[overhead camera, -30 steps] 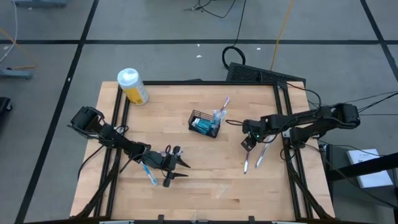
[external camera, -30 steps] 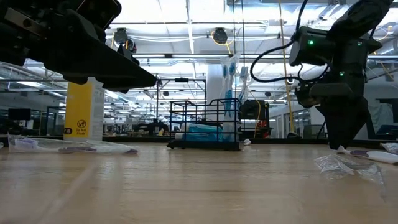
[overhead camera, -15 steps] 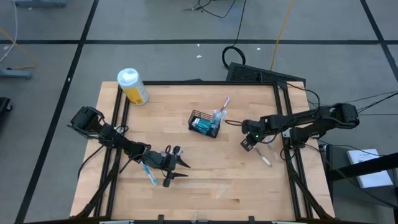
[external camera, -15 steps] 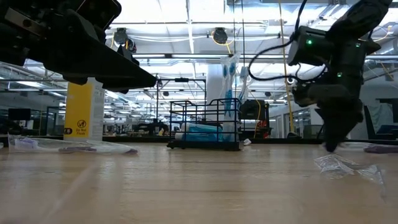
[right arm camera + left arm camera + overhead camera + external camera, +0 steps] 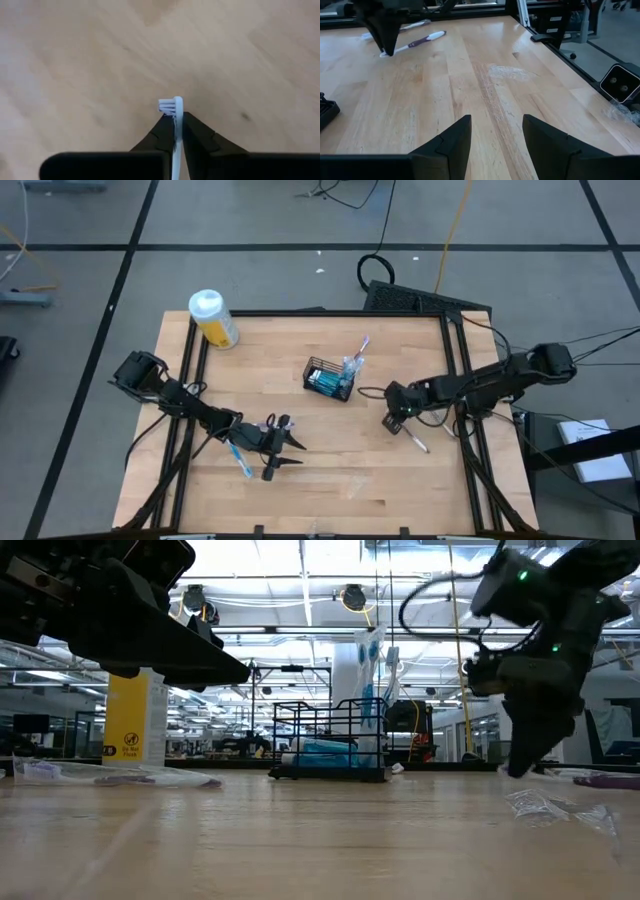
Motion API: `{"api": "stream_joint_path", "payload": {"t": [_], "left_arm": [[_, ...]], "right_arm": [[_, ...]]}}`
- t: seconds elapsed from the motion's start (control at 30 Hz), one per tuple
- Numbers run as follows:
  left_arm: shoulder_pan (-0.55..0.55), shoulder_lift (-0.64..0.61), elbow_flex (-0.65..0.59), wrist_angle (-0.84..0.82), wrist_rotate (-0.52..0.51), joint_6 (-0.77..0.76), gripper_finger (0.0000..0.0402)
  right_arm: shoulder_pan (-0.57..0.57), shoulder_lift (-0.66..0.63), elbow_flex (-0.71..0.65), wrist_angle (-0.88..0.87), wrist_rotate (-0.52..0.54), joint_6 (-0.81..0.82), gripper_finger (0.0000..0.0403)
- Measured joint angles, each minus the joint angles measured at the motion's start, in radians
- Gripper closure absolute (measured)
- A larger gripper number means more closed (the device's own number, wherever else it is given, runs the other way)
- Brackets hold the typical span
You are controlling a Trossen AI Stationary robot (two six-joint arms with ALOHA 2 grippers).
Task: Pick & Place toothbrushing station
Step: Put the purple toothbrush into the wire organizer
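The toothbrushing station, a black wire basket (image 5: 328,380), stands mid-table with teal tubes inside and a toothbrush (image 5: 357,352) sticking up from it. My right gripper (image 5: 392,422) is to the basket's right, pointing steeply down, shut on a white toothbrush (image 5: 415,439). A second toothbrush (image 5: 415,23) lies just beyond it. My left gripper (image 5: 297,454) hovers open near the front left, nothing between its fingers (image 5: 455,137). A wrapped toothbrush (image 5: 238,458) lies under the left arm. My right gripper pinches the toothbrush just behind its bristle head (image 5: 174,111) between the two fingertips. The bristles (image 5: 168,105) stick out past the tips. The fingers slant down from the table's right. The handle (image 5: 422,39) trails low over the table toward the near right.
A yellow bottle with a white cap (image 5: 213,318) stands at the far left corner. A crumpled clear wrapper (image 5: 358,483) lies near the front edge. Black frame rails (image 5: 462,380) run along the table's sides. Bare wood lies between the two grippers.
My right gripper has shut on the toothbrush's head end, turned, and moved a little toward the table's near-left. The toothbrush has swung round and now points toward the near right. The other toothbrush still shows partly from above.
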Motion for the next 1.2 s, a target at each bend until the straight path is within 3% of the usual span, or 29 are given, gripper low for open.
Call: {"api": "stream_joint_path", "payload": {"t": [0.13, 0.27, 0.47, 0.6, 0.9, 1.1, 1.2], "left_arm": [[0.0, 0.0, 0.0, 0.0, 0.0, 0.0, 0.022], [0.0, 0.0, 0.0, -0.001, 0.0, -0.002, 0.022], [0.0, 0.0, 0.0, 0.01, -0.008, -0.003, 0.022], [0.0, 0.0, 0.0, 0.013, -0.01, -0.004, 0.022], [0.0, 0.0, 0.0, 0.016, -0.026, -0.009, 0.022], [0.0, 0.0, 0.0, 0.016, -0.026, -0.01, 0.022], [0.0, 0.0, 0.0, 0.016, -0.026, -0.014, 0.022]], "right_arm": [[0.105, -0.009, 0.011, 0.128, 0.088, -0.001, 0.0391], [0.206, -0.016, 0.033, 0.283, 0.248, -0.09, 0.0391], [0.275, -0.015, 0.037, 0.514, 0.476, -0.357, 0.0391], [0.273, -0.015, 0.037, 0.696, 0.549, -0.608, 0.0391], [0.188, 0.003, 0.019, 1.055, 0.539, -0.975, 0.0392], [0.118, 0.065, -0.055, 1.448, 0.447, -1.147, 0.0392], [0.09, 0.088, -0.064, 1.536, 0.389, -1.178, 0.0392]]}}
